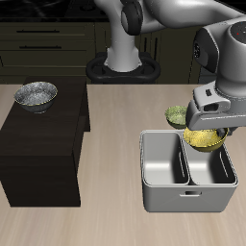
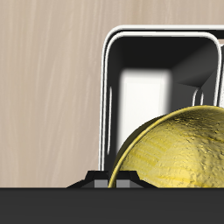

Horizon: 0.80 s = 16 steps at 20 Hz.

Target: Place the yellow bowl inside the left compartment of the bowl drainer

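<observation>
No brand, label or writing readable anywhere I can see.

I've got the small round bright-yellow bowl (image 1: 206, 140) hanging under the gripper (image 1: 208, 133), above the back rim of the large rectangular grey metal bowl drainer (image 1: 187, 200), over the right compartment. In the wrist view the yellow bowl (image 2: 179, 149) looks like a domed, glossy shell w/ faint mottled streaks and a thin paler rim line; it fills a big part of that frame, w/ a grey well of the drainer (image 2: 108, 87) open beyond it. Fingers seem clamped on the bowl, since it hangs clear of the counter (image 1: 115, 125), but the contact itself is hidden by the gripper body in the exterior view.

Both wells look bare grey inside, parted by a thin middle wall. Small olive-green bowl (image 1: 175, 115) sits on the light wood counter just behind the drainer. Larger silver-grey speckled bowl (image 1: 36, 94) sits on top of the dark cabinet block (image 1: 43, 154), well apart from the drainer.
</observation>
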### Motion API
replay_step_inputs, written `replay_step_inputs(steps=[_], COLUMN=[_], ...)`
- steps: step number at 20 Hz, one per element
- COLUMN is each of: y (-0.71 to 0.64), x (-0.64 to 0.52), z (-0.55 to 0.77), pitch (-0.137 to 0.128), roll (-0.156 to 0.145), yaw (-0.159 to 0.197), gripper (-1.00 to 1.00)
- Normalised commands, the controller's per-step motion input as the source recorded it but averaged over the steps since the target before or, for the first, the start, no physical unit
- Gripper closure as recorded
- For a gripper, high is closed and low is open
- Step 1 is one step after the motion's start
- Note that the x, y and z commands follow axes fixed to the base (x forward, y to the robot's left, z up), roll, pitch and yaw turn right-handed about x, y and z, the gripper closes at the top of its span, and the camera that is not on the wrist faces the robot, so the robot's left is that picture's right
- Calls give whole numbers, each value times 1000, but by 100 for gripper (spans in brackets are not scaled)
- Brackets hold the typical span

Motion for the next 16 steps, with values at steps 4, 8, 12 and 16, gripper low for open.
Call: replay_step_inputs(steps=[4, 8, 12, 16], y=[-43, 9, -52, -34], x=[10, 49, 18, -42], z=[-206, -145, -34, 19], pitch=[-2, 44, 6, -6], roll=[-79, 44, -11, 2], yaw=[56, 4, 20, 2], gripper=[-100, -100, -100, -100])
